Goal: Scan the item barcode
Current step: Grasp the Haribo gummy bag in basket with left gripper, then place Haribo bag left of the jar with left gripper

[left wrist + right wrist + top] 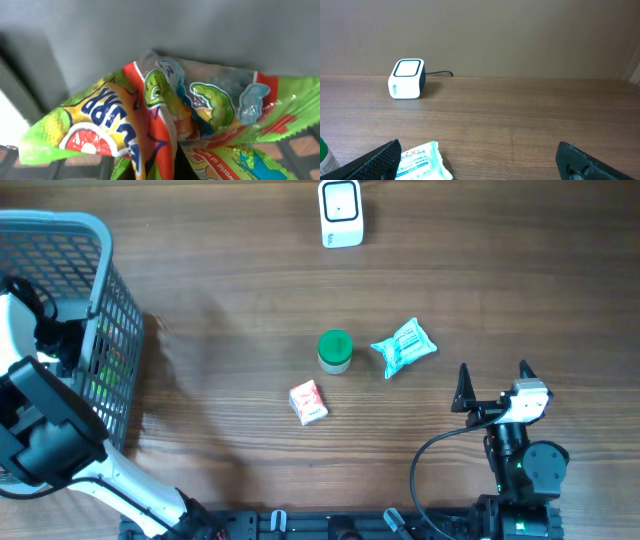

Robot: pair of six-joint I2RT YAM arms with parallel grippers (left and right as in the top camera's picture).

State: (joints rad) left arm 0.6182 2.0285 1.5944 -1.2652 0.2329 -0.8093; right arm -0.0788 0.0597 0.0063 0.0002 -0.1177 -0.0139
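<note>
The left arm (pixel 45 425) is reaching down into the grey basket (pixel 75 235) at the left edge of the table (pixel 230 290). The left gripper is sitting inside the basket, and its fingertips are showing at the bottom middle of the left wrist view. Its jaws are pressed together. They are pinching a snack packet.

The left wrist camera is looking closely at a green, red and yellow snack packet (pixel 115 120). This packet is pinched between the left gripper's jaws, and its foil is bunching toward the bottom middle of the view. A second packet (pixel 235 160) is lying partly under it.

The right gripper (pixel 494 370) is hovering over the right part of the table with its fingers (pixel 375 160) spread wide. It is holding nothing.

The white scanner (pixel 341 212) is standing at the far edge of the table, well apart from both grippers, with its cable running off behind it.

Three items are lying on the table between the scanner and the right gripper:
- a green-lidded jar (pixel 335 350), standing upright;
- a tissue pack (pixel 404 348), just beside the jar;
- a small red and white sachet (pixel 308 401), near the jar.
</note>
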